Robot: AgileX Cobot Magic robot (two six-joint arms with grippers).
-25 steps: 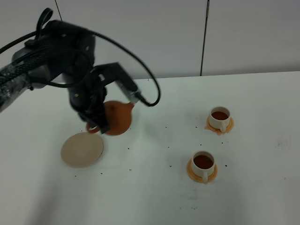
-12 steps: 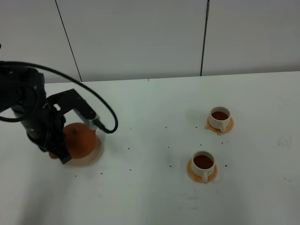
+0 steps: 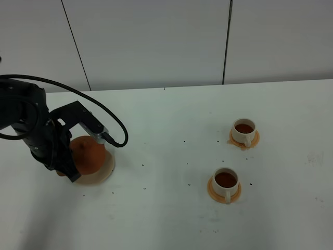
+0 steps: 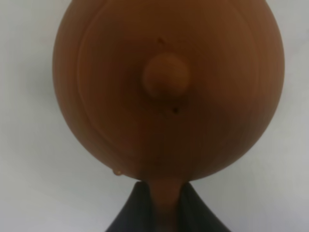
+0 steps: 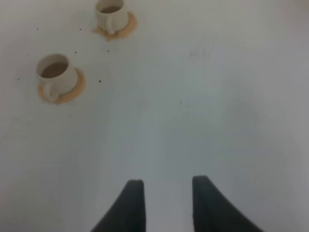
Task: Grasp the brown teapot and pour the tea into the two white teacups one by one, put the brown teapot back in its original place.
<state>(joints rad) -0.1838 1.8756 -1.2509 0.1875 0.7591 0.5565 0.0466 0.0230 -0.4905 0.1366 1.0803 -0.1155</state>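
Observation:
The brown teapot (image 3: pixel 88 154) rests upright on the beige coaster, its original place (image 3: pixel 105 170), at the table's left. My left gripper (image 3: pixel 63 170) is shut on the pot's loop handle on the side away from the cups. In the left wrist view the teapot (image 4: pixel 166 87) fills the frame, and its handle runs down between the dark fingers (image 4: pixel 137 212) of my left gripper (image 4: pixel 165 195). The two white teacups (image 3: pixel 243 131) (image 3: pixel 226 180) stand on orange saucers at the right, both holding brown tea. My right gripper (image 5: pixel 166 186) hangs open over bare table, well away from the teacups (image 5: pixel 110 13) (image 5: pixel 54 72).
The left arm and its black cable (image 3: pixel 112 122) arch over the teapot. The white table (image 3: pixel 166 156) has small dark specks between the pot and the cups. A pale wall (image 3: pixel 156 41) stands behind the table's back edge.
The left arm carried the teapot down and to the left onto the beige coaster. Over the last half second it has barely shifted. The cups have not moved.

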